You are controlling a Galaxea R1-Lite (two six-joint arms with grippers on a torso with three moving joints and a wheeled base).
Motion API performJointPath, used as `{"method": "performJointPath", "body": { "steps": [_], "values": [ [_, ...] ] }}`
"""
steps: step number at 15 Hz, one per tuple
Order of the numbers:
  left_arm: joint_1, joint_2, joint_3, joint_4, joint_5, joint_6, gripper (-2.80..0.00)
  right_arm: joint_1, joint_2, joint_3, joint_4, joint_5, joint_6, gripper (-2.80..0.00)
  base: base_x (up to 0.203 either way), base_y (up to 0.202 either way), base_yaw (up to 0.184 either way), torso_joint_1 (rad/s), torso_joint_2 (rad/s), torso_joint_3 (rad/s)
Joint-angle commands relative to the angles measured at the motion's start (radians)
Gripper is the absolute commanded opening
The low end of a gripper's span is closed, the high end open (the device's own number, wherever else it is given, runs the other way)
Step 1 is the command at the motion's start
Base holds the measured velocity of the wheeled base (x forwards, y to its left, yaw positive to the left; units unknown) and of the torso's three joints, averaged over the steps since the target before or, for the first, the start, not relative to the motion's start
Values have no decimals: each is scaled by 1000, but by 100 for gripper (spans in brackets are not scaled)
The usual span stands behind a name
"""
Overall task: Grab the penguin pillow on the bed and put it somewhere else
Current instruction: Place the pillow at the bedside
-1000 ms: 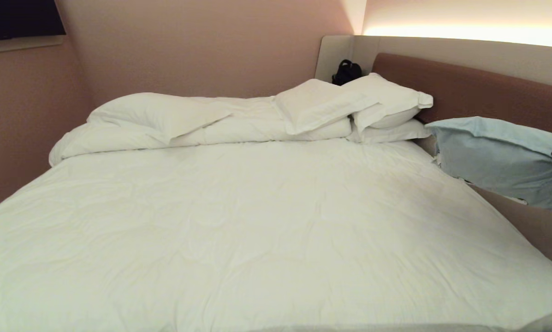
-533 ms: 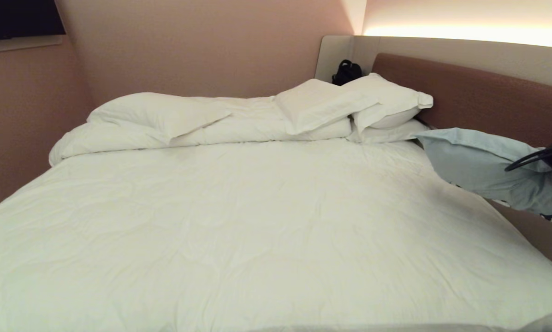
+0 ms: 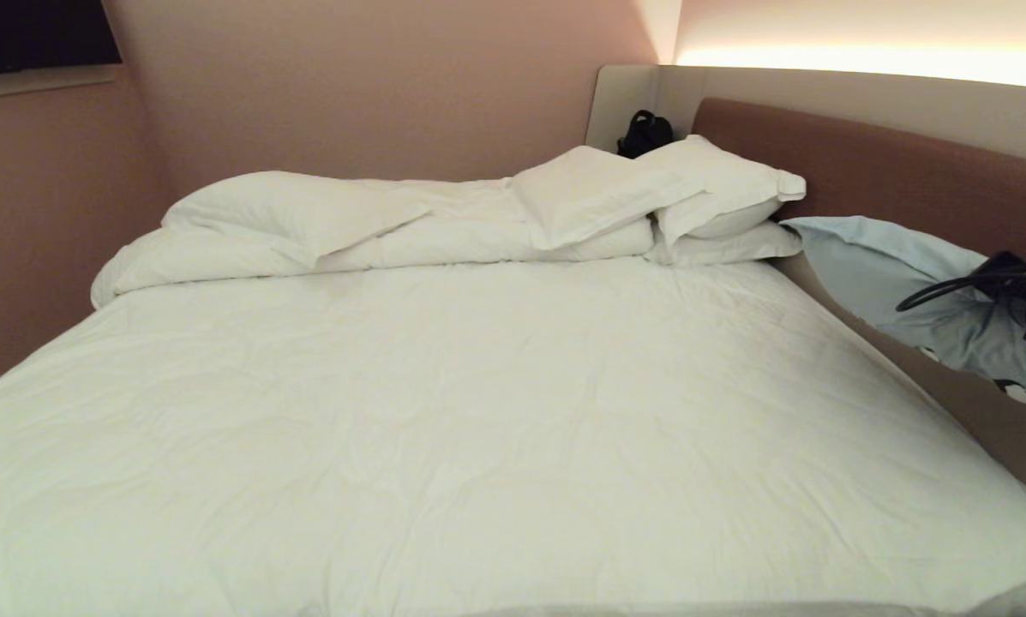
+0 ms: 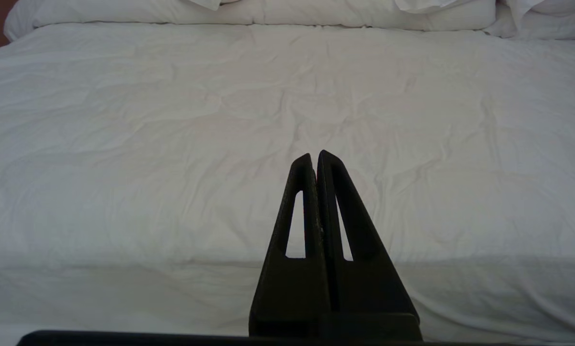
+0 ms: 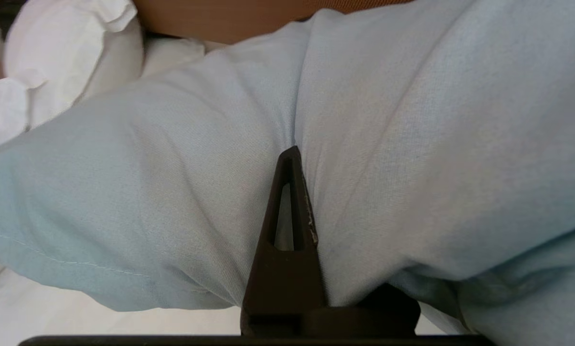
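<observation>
While pillow fabric (image 5: 412, 144) hides one finger, right hand (image 5: 299, 158) stays clamped.

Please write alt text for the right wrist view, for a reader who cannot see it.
The right gripper is shut on a fold of the pale blue penguin pillow, which fills most of the view. Behind the pillow, a white pillow and a strip of the brown headboard are visible.
</observation>
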Motion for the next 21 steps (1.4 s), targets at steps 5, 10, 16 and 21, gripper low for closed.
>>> {"method": "performJointPath", "body": {
  "steps": [5,10,16,21],
  "values": [
    [0,0,0,-1,0,-1,-280,35,222,-158,4,-168,-24,-280,0,0,0,0,0,0],
    [0,0,0,-1,0,-1,-280,64,307,-218,21,-185,-37,-280,0,0,0,0,0,0],
    [0,0,0,-1,0,-1,-280,88,325,-226,23,-185,-53,-280,0,0,0,0,0,0],
    [0,0,0,-1,0,-1,-280,98,317,-196,25,-190,-62,0,0,0,0,0,0,0]
  ]
}}
